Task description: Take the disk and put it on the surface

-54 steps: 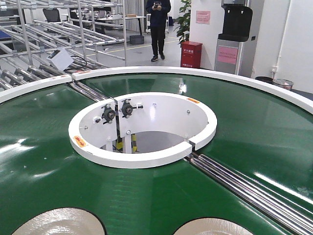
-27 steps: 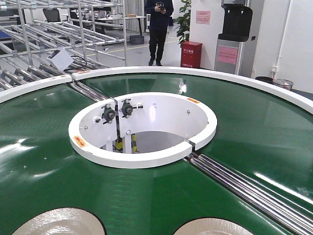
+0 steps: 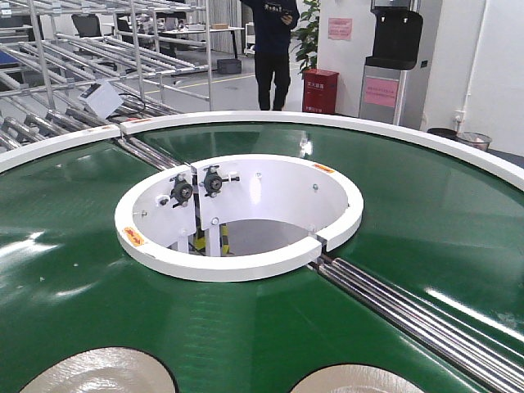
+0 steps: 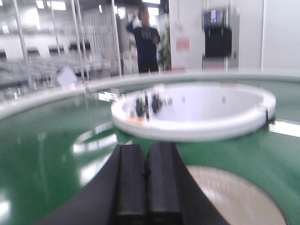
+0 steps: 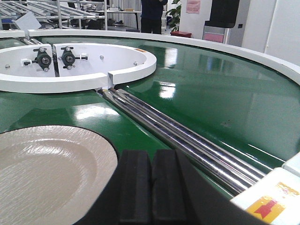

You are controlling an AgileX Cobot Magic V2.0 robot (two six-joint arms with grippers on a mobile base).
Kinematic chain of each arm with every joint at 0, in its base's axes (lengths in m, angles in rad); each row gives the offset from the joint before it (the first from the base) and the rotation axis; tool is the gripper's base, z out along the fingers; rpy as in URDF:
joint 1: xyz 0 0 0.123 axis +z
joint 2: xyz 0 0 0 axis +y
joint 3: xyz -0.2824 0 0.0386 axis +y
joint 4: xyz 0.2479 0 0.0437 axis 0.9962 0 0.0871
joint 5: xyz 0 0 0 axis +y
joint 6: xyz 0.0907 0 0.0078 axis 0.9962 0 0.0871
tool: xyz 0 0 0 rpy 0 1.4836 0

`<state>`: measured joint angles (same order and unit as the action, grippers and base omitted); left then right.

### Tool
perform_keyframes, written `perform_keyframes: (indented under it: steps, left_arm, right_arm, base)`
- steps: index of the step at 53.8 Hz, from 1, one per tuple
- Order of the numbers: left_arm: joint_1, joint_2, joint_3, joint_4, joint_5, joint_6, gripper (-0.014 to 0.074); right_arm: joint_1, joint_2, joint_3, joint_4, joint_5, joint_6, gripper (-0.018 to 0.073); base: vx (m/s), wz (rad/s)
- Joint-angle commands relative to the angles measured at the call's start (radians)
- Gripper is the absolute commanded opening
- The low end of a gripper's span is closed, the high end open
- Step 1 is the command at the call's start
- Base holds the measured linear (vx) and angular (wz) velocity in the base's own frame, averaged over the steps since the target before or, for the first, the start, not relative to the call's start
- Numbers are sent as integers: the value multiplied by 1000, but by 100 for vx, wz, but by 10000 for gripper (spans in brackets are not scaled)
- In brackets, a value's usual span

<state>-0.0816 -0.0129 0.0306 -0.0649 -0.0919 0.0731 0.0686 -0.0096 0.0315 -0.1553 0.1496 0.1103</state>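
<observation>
Disk on green belt, person, racks beyond

No writing is legible in any view.

- The front view looks down across the green conveyor toward its white inner ring.
- Both wrist views sit low behind the left gripper and right gripper, facing that ring.
</observation>
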Motion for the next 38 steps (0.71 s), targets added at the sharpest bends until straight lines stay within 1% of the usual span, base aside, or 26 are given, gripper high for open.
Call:
perform_keyframes:
  steps: [1,5,8,10,14,16,18,22,25,30,35,38]
  left_arm:
    - [-3,-3,12,-9,-257,-9,-8]
    - [-3,-3,9,-25,-355,-40,-8]
    - [-3,-3,-26,-41,-342,-61,-8]
    - [-3,-3,-67,-43,-296,-62,-8]
    - [-3,6,-211,-39,-131,-55,-8]
    - [-3,22,-293,-30,-55,-38,-8]
    - [-3,63,-394,-19,21,-3,-8]
    - [-3,175,-553,-14,104,33,-8]
    - [-3,285,-648,-14,131,36,-8]
    - [-3,463,-787,-25,143,34,-8]
    - [-3,607,-872,-31,143,34,-8]
    - [-3,678,-893,-31,139,34,-8]
  right_arm:
    - [-5,-7,9,-2,-118,-4,-8]
    - [-5,-7,9,-1,-211,5,-8]
    - [-5,-7,-1,0,-277,5,-8]
    - [-5,-7,-32,1,-291,10,-8]
    - [-5,-6,-145,2,-257,18,-8]
    - [-5,3,-216,1,-227,16,-8]
    - [-5,22,-294,-3,-198,8,-8]
    - [-5,109,-467,-17,-159,-19,-8]
    - [-5,189,-562,-25,-150,-42,-8]
    - [-5,366,-699,-23,-158,-44,-8]
    - [-5,509,-785,-20,-161,-42,-8]
    - [-5,572,-811,-20,-161,-27,-8]
  base:
    - [0,0]
    - [0,0]
    - [0,0]
    - [0,0]
    - [0,0]
    - [0,0]
    - [0,0]
    - [0,0]
    - [0,0]
    - [0,0]
    - [0,0]
    - [0,0]
